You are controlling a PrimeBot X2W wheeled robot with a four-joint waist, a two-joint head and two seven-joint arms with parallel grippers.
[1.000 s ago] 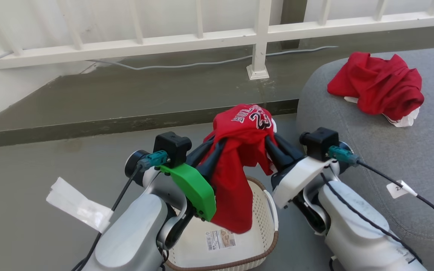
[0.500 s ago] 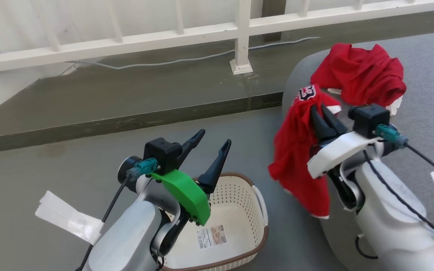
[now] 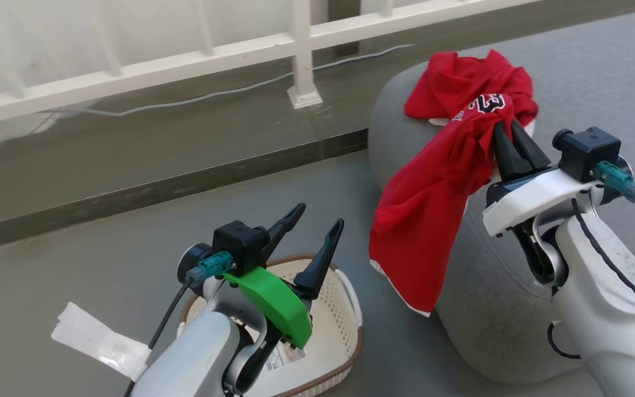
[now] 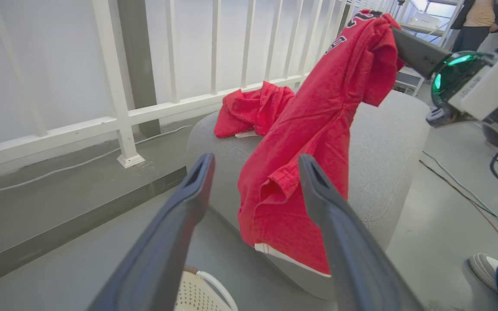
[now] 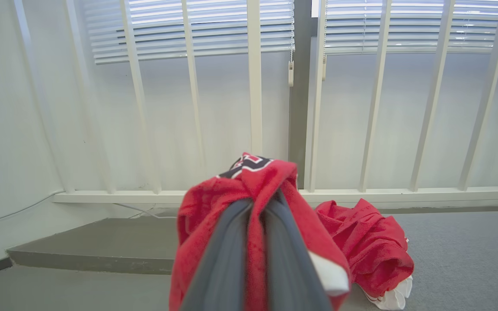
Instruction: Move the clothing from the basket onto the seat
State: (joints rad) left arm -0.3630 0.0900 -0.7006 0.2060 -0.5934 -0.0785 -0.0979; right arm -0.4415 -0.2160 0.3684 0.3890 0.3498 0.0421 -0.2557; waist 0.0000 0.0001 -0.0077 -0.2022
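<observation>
My right gripper point(image 3: 507, 132) is shut on a red jersey point(image 3: 433, 198) with white lettering. The jersey hangs from it down the left side of the grey seat point(image 3: 571, 71). A second red garment point(image 3: 455, 82) lies crumpled on the seat top, just behind the held one. In the right wrist view the right gripper point(image 5: 260, 203) pinches the jersey point(image 5: 201, 224) between closed fingers. My left gripper point(image 3: 320, 218) stands open and empty above the cream basket point(image 3: 353, 331), whose inside my left arm partly hides. In the left wrist view the left gripper point(image 4: 256, 160) points at the hanging jersey point(image 4: 318, 112).
A white railing point(image 3: 301, 55) runs along the back, with a grey cable point(image 3: 185, 102) on a raised ledge point(image 3: 185, 182) below it. A person's shoe point(image 4: 486, 268) rests on the floor right of the seat point(image 4: 387, 142). Open grey floor lies left of the basket.
My left gripper opened and let go of the jersey. My right gripper carried the jersey rightward from over the basket to the seat's edge. The head camera turned right.
</observation>
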